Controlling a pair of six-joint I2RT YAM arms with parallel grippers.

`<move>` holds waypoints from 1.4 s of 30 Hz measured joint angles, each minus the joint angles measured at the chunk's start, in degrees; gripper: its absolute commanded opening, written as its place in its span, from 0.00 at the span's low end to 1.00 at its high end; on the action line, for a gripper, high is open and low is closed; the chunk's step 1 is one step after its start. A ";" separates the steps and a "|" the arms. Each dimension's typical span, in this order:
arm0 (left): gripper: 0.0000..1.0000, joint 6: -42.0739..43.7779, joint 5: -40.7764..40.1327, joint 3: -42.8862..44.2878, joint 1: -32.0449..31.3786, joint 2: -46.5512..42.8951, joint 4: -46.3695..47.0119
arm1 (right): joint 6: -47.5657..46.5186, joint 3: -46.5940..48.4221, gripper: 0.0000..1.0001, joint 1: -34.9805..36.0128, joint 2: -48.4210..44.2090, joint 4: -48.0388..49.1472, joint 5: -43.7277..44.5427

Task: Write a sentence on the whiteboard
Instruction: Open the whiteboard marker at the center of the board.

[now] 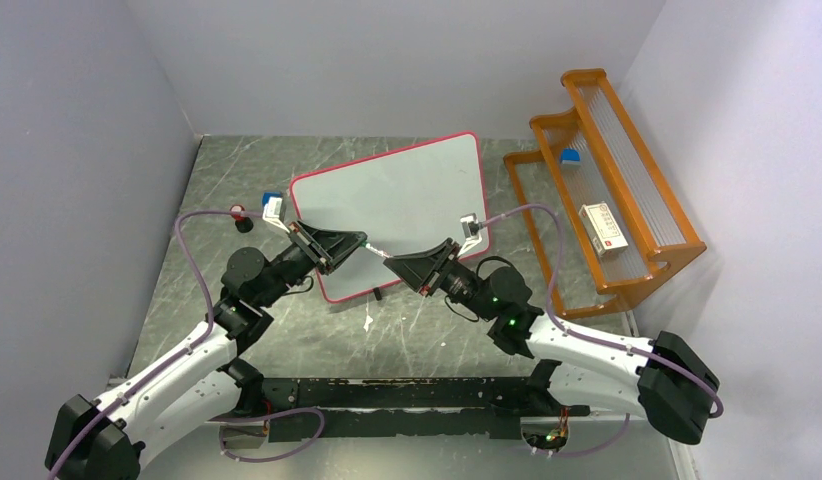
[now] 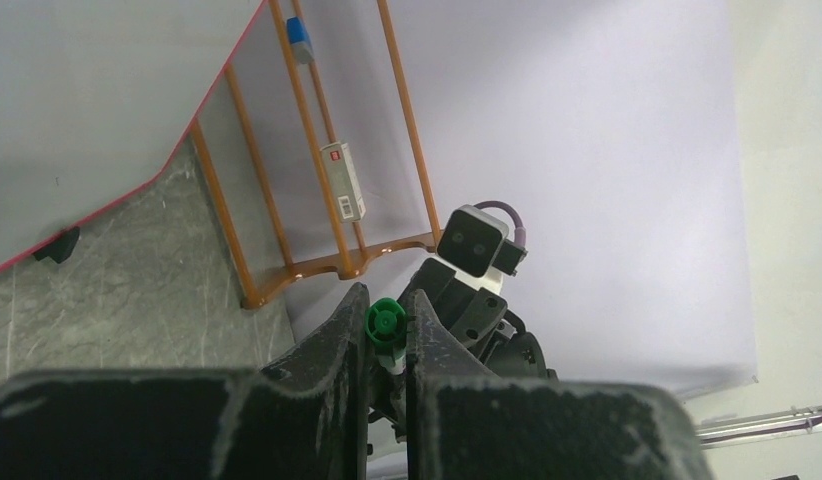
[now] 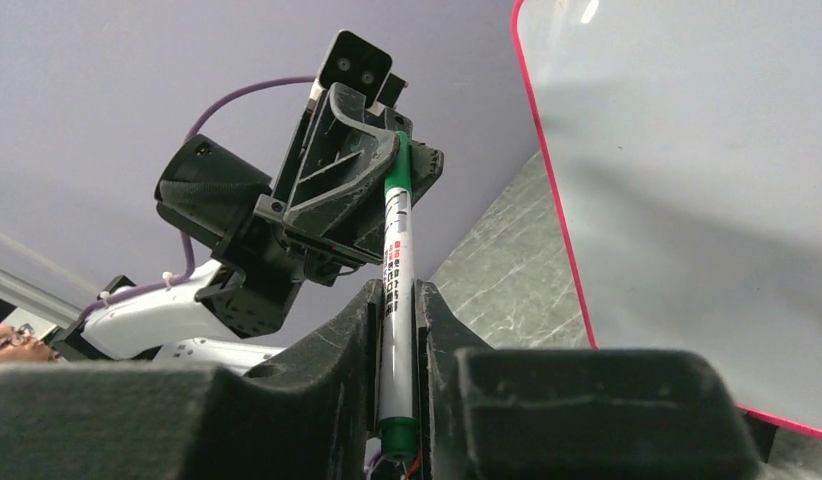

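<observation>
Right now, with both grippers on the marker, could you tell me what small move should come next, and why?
Probably pull the two grippers apart along the marker to uncap it. The left gripper is shut on the green cap, the right gripper is shut on the marker's body, and the whiteboard shows no writing.

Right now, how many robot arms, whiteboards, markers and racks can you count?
Robot arms: 2 (left arm, right arm)
Whiteboard: 1
Green marker: 1
Orange rack: 1
Total: 5
</observation>
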 measured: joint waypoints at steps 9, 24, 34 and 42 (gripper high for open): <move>0.05 -2.43 0.07 -1.42 0.00 0.20 3.21 | -0.17 -0.17 0.00 -0.09 0.02 1.11 -0.31; 0.05 -3.39 -11.04 -3.89 0.15 -7.10 2.38 | -2.32 -2.60 0.00 -0.26 -8.61 -1.27 -1.79; 0.05 6.03 -9.64 1.77 0.15 -2.27 -6.71 | -7.19 -4.33 0.00 -0.61 -17.33 -12.00 2.78; 0.05 25.90 -5.53 9.79 -1.27 2.54 -27.85 | -17.62 -2.03 0.00 -0.72 -24.90 -24.44 12.87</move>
